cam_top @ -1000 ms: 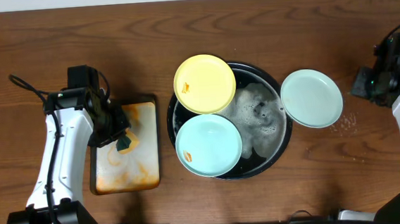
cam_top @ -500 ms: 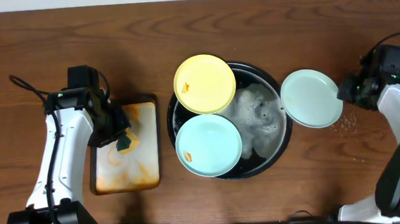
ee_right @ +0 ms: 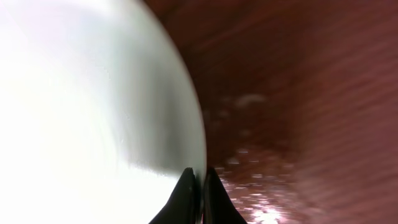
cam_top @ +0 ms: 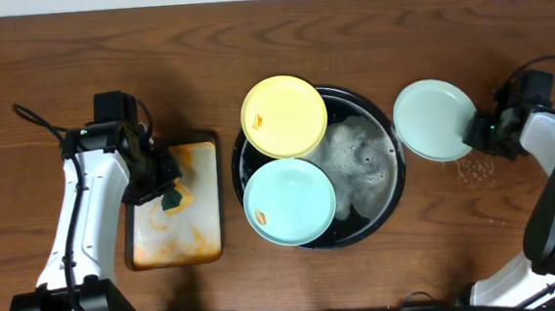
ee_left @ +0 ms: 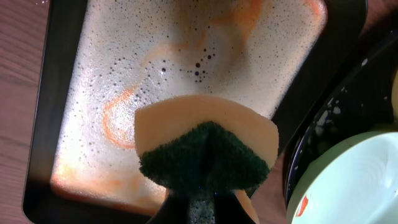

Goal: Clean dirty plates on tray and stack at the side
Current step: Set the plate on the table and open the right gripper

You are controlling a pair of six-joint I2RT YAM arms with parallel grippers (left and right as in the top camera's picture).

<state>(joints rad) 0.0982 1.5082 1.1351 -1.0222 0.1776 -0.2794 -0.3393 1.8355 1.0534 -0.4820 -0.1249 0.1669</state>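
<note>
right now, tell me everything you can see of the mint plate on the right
The mint plate is small, round and whitish, smooth like plastic, with a low raised rim and no orange smear showing on its upper face. It lies over the wooden tabletop just right of the black tray, its left edge at the tray's rim. The right tool pinches its right edge. Droplets dot the wood beside it. Whether it rests on the wood or is lifted is unclear.

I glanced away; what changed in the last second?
The right gripper came in and clamped the rim of the whitish mint round plastic plate, shifting it slightly toward the far side. The left gripper with its dark green sponge, the pale yellow plate and the light blue plate stayed put.
</note>
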